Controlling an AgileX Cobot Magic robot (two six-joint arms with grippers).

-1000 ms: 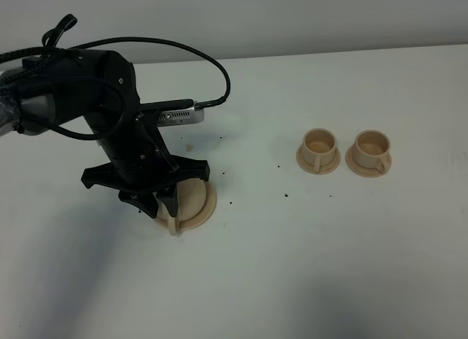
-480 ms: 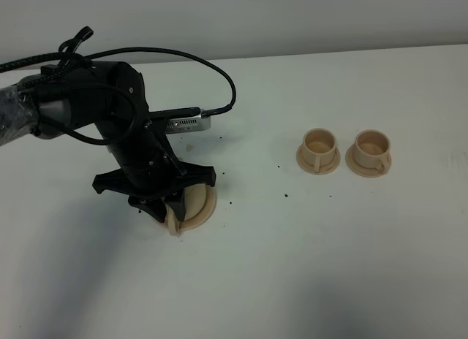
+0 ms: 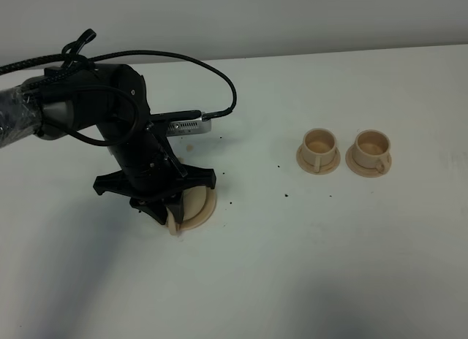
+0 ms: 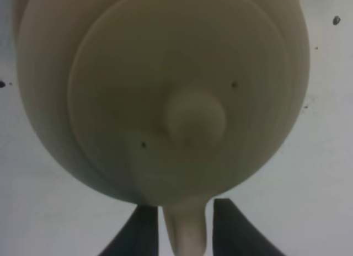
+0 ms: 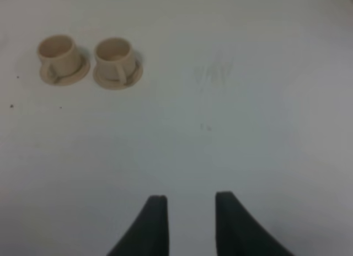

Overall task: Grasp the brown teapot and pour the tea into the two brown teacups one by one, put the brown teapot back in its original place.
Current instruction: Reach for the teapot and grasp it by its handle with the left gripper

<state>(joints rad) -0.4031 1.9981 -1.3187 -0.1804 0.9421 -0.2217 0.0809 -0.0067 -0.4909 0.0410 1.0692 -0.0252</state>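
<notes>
The brown teapot [image 3: 187, 206] sits on its flat tan saucer [image 3: 209, 206], mostly hidden under my left arm. My left gripper [image 3: 170, 213] is down at the teapot's loop handle. In the left wrist view the teapot [image 4: 165, 90] fills the frame with its lid knob in the middle. My left gripper [image 4: 186, 225] is open there, with a finger close on each side of the handle [image 4: 187, 234]. The two brown teacups [image 3: 319, 150] [image 3: 371, 151] stand on their small saucers at the right. They also show in the right wrist view [image 5: 58, 56] [image 5: 115, 58]. My right gripper [image 5: 190, 212] is open and empty above bare table.
The white table [image 3: 307, 266] has several small dark specks [image 3: 285, 195] between the teapot and the cups. A black cable [image 3: 219, 69] loops off the left arm above the table. A wall runs along the table's far edge.
Compared with one second ago, the left arm has shifted slightly right and settled lower over the teapot. It has barely moved in the last half second. The cups have not moved.
</notes>
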